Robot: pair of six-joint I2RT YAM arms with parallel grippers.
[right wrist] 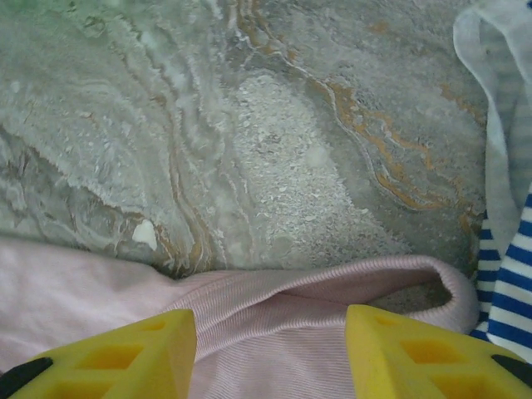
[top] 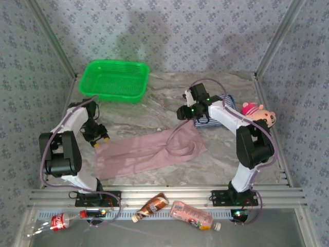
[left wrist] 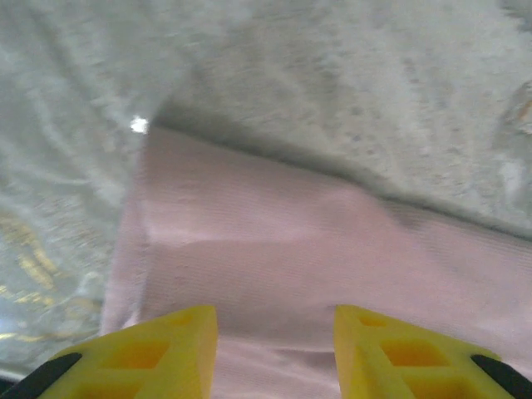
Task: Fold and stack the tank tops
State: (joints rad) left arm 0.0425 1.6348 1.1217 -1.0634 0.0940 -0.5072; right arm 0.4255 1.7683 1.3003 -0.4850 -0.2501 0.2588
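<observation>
One dusty pink tank top (top: 149, 152), laid out long for the next fold.
Stretched as a band across the middle of the table (top: 169, 90), apparently folded once along its length. Left gripper (left wrist: 274, 324) spread apart just above the left end, right gripper (right wrist: 270, 328) equally spread above the strap loop, clamped on nothing; probably set at opposite ends to take both together. Striped tank top (right wrist: 509, 283) just beside the strap, likely waiting as base for the stack.

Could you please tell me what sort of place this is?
Likely a robot test cell: blue patterned walls in aluminium framing, marbled tabletop, white left arm and right arm bolted down.
</observation>
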